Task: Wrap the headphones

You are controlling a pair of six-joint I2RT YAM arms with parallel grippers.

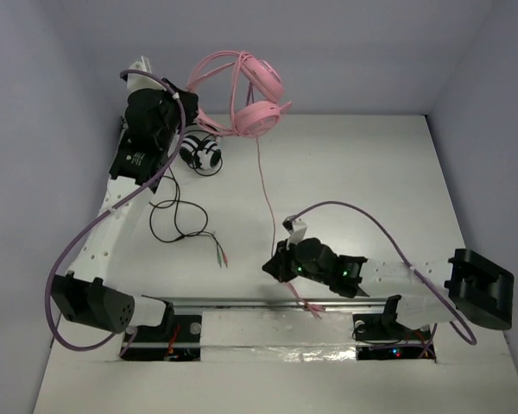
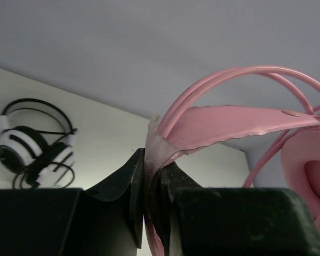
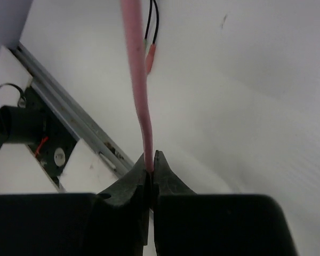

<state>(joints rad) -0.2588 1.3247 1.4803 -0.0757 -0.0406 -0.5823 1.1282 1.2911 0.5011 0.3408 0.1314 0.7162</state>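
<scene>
Your left claw (image 2: 152, 170) pinches the headband (image 2: 229, 124) of the pink padded over-ear headphones (image 1: 257, 103) above the table's (image 1: 354, 190) far edge. Your right claw (image 3: 151, 169) pinches their thin pink cable (image 1: 265, 194). Winding seems under way: next, carry the cable round the headband.

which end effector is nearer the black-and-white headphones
Left. The left end effector holds the pink headband beside the black-and-white headphones; the right end effector pinches the pink cable far off.
</scene>
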